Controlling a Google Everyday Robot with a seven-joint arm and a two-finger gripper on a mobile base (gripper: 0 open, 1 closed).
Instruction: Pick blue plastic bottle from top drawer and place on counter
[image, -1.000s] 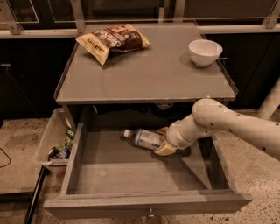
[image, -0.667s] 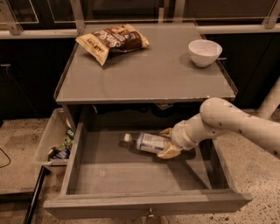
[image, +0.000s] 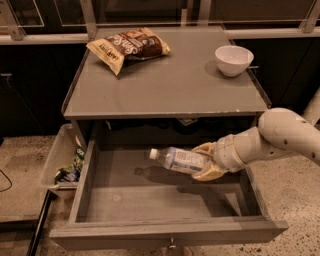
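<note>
My end effector (image: 209, 161), clamped on the base of the blue plastic bottle (image: 177, 159), holds it level above the top drawer (image: 165, 235) floor, seemingly to clear the table (image: 165, 85) edge overhead.

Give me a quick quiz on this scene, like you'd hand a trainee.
1. Fill the gap: the chip bag and the white bowl both rest on the ___.
2. True or false: the top drawer is pulled open.
3. Pick one: the claw, reaching into the right side of the drawer, is shut on A) a blue plastic bottle, B) a spoon, C) a cup.

Key: 1 counter; 2 true; 3 A.
</note>
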